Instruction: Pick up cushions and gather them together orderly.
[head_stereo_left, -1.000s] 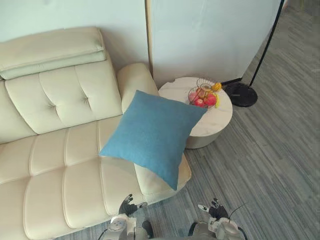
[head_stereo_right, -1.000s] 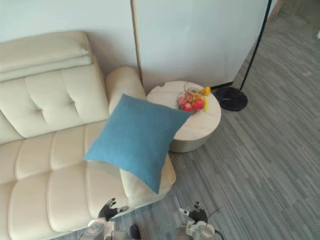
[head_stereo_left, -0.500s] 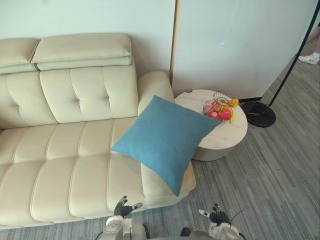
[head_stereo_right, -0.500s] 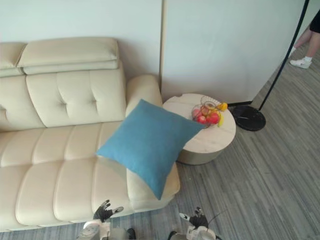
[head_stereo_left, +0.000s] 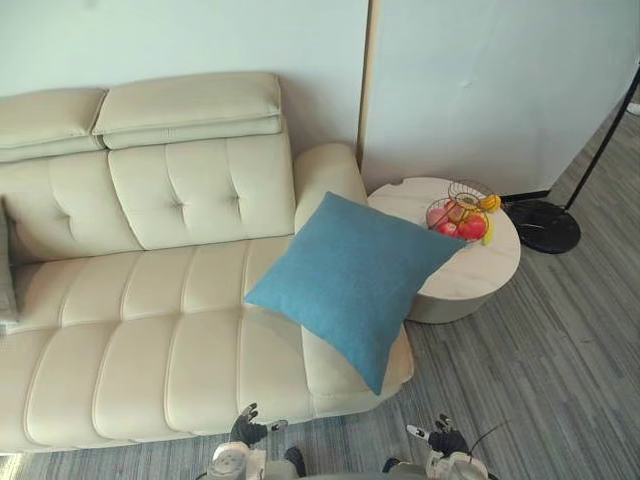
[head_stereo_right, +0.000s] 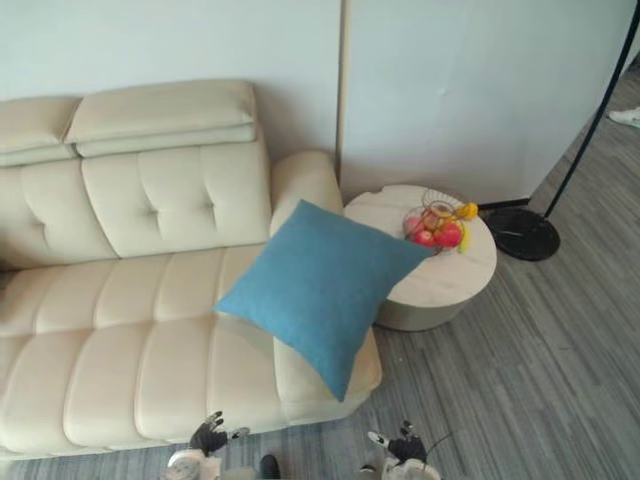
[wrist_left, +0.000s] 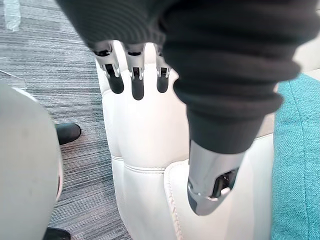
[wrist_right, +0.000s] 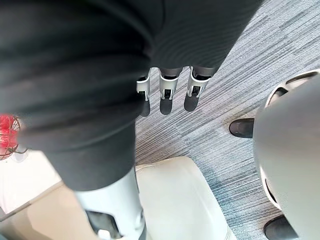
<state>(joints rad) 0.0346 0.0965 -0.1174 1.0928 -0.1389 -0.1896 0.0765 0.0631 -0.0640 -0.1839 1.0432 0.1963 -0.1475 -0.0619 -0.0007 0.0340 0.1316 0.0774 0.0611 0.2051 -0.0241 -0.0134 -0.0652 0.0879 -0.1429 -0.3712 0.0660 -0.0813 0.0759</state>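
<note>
A blue square cushion (head_stereo_left: 355, 285) leans tilted on the right end of the cream sofa (head_stereo_left: 150, 330), one corner hanging over the seat's front edge. The edge of a grey cushion (head_stereo_left: 5, 275) shows at the sofa's far left. My left hand (head_stereo_left: 247, 428) hangs low in front of the sofa, open and holding nothing; its fingers (wrist_left: 136, 75) point down along the sofa's front, with the blue cushion (wrist_left: 300, 165) beside it. My right hand (head_stereo_left: 440, 437) is low over the floor near the sofa's corner, its fingers (wrist_right: 167, 92) relaxed and open.
A round pale side table (head_stereo_left: 480, 275) stands right of the sofa arm, with a wire basket of fruit (head_stereo_left: 458, 212) on it. A floor lamp's black base (head_stereo_left: 545, 225) sits behind it by a white partition. Grey striped floor (head_stereo_left: 540, 370) stretches to the right.
The whole picture has shifted right as the camera turned, bringing more of the sofa's left end and the grey cushion's edge into view. The blue cushion has stayed put; both hands have moved slightly.
</note>
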